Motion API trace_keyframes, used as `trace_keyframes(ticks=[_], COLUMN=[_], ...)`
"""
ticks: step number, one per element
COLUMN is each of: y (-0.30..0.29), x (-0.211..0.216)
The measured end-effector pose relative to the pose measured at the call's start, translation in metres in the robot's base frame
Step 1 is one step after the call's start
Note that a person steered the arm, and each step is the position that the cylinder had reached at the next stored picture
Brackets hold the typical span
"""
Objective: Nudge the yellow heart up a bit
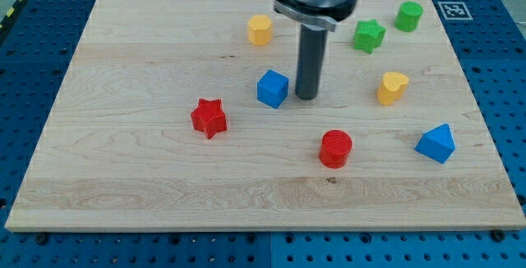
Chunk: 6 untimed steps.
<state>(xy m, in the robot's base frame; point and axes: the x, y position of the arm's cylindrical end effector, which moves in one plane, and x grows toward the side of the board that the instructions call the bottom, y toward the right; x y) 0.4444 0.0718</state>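
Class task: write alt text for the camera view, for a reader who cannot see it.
My tip rests on a wooden board, just right of a blue cube and well left of the yellow heart. Around them lie a red star, red cylinder, blue prism-like block, yellow hexagonal block, green star and green cylinder.

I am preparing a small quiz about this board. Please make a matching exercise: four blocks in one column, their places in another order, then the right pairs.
Blocks:
1. red star
2. blue cube
3. green cylinder
4. yellow heart

Places:
A. near the view's top right corner
B. just left of my tip
C. furthest to the view's left
D. to the right of my tip, below the green star

Pairs: 1-C, 2-B, 3-A, 4-D
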Motion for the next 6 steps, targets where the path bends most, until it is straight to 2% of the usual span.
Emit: trace_keyframes(ticks=[1, 5, 6], y=[0.064, 0.109, 0.158], x=[0.036, 0.016, 0.016])
